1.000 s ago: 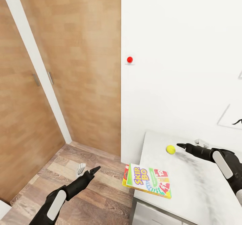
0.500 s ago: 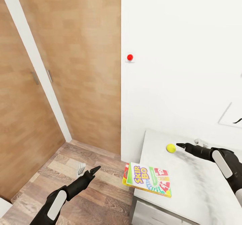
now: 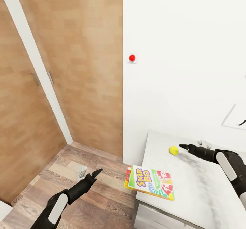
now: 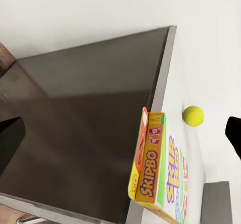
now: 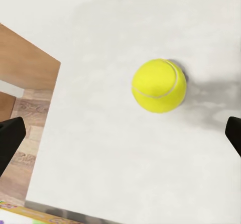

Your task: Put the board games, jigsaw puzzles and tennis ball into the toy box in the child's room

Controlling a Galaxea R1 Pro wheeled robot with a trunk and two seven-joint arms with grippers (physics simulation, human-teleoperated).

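Observation:
The tennis ball lies on the light grey table near the wall. My right gripper hovers just right of the ball, open, its fingers pointing at it. In the right wrist view the ball sits ahead of the gripper, between the two widely spread fingertips and not touching them. A Skip-Bo board game lies at the table's left edge, partly overhanging it. My left gripper hangs open over the floor, left of the game. The left wrist view shows the game and ball.
Wooden wardrobe doors fill the left side, with a white wall and a red button behind the table. Wood-plank floor lies under my left arm. White cabinet fronts stand below the tabletop. A picture edge shows at right.
The whole picture has shifted slightly upward, so the camera has moved. Both grippers, the ball and the game keep their places relative to each other.

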